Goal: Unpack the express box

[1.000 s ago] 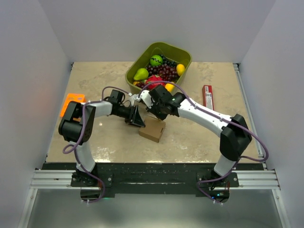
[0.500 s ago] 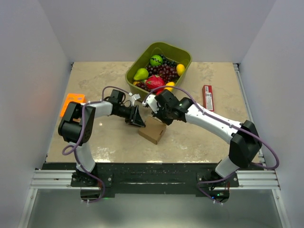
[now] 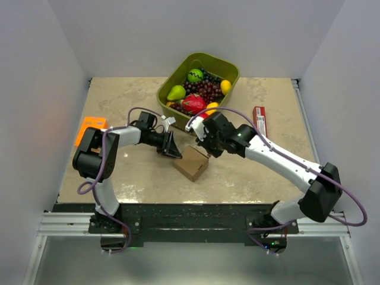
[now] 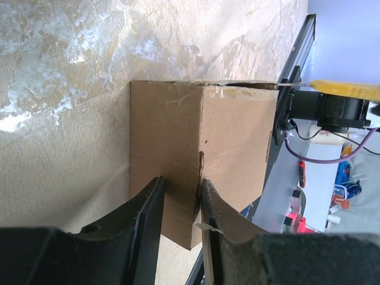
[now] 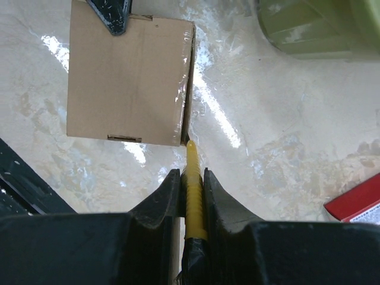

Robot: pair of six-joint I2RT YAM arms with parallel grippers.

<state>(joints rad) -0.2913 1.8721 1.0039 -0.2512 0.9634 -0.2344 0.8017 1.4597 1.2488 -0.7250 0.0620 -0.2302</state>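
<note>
The express box (image 3: 191, 163), a small plain brown cardboard box, sits on the table in front of the tub. My left gripper (image 3: 172, 148) is shut on a cardboard edge at the box's left end; the left wrist view shows the box (image 4: 202, 154) pinched between my fingers (image 4: 148, 205). My right gripper (image 3: 206, 147) is shut on a yellow ridged tool (image 5: 193, 196). The tool's tip touches the taped right corner of the box (image 5: 127, 80). The tool also shows past the box's far edge in the left wrist view (image 4: 347, 89).
A green tub (image 3: 199, 83) of fruit stands just behind the box, its corner in the right wrist view (image 5: 314, 27). A slim red packet (image 3: 259, 122) lies at the right, also in the right wrist view (image 5: 356, 205). An orange tray (image 3: 89, 129) lies at the left edge.
My right arm has swung to the right, and its gripper with the yellow tool has shifted right along the box. The box has turned slightly. My left gripper has stayed put.
</note>
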